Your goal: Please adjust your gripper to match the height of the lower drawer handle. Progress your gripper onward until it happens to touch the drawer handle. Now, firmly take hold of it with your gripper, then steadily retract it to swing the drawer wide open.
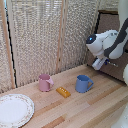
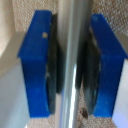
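The drawer handle (image 2: 72, 60), a silver bar, ran between my pincer's (image 2: 71, 62) blue fingertips (image 2: 37, 60), which stood just beside it on both sides; they had clamped down on it. In the exterior view my pincer (image 1: 101, 62) sat against the dark drawer (image 1: 111, 35) at that view's right, above the desk (image 1: 95, 107). I judged that pulling with a loose hold could let the smooth bar slip free.
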Controlling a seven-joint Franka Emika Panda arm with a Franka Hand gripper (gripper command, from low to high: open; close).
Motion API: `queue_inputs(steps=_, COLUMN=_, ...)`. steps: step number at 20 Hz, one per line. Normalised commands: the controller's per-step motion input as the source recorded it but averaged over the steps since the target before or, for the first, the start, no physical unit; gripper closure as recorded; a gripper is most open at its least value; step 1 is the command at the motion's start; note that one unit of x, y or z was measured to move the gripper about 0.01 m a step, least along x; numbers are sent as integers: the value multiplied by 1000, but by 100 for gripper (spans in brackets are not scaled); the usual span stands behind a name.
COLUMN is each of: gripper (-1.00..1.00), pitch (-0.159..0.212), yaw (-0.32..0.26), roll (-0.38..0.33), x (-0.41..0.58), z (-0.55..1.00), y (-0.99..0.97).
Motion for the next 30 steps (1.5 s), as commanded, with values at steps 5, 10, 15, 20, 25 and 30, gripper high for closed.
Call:
queue_inputs(steps=5, gripper=100, pitch=15, yaw=0, roll=0, x=6, z=-180, y=1000)
queue_inputs(steps=10, gripper=100, pitch=48, yaw=0, roll=0, x=66, z=-34, y=980)
queue_inputs(steps=15, gripper=-100, pitch=13, yaw=0, roll=-4, x=118, z=1, y=193)
queue_inputs(steps=20, gripper=-100, pitch=-35, yaw=-12, roll=61, x=203, z=493, y=-28)
queue_inputs(steps=25, gripper=-100, pitch=-68, yaw=-96, roll=123, x=0, z=755, y=77)
queue_inputs(steps=30, gripper=-100, pitch=-123, yaw=-197, roll=147, x=0, z=525, y=288)
